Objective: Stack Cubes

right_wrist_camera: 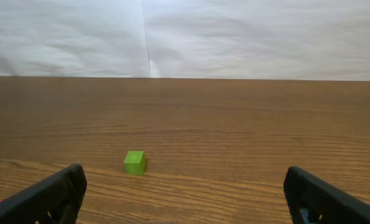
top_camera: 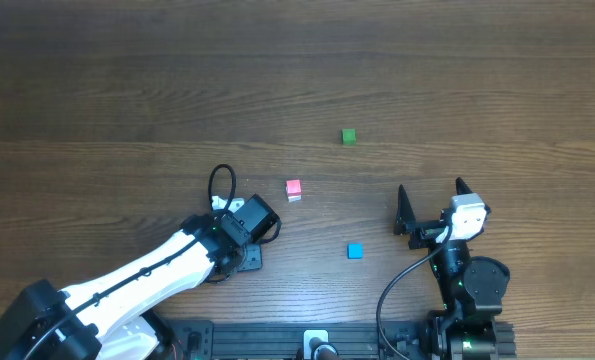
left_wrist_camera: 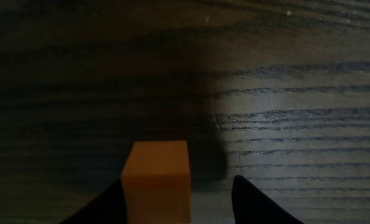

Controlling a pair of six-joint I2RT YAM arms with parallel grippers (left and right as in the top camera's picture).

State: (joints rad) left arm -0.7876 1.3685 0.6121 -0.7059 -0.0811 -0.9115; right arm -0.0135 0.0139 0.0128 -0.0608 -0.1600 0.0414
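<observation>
While the orange cube (left_wrist_camera: 157, 182) sits on the table (top_camera: 127, 90) between the left gripper's (left_wrist_camera: 177, 182) parted fingers, close against one and clear of the other, the pink cube (top_camera: 294, 187), blue cube (top_camera: 354, 250) and green cube (top_camera: 349, 136) lie apart from one another. The right gripper (top_camera: 430, 187) is spread wide, holding nothing.

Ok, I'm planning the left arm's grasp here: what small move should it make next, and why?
Probably close the left gripper on the orange cube. The cube already sits between its open fingers, close beside one and with a gap to the other, so closing should secure it before any lift.
</observation>
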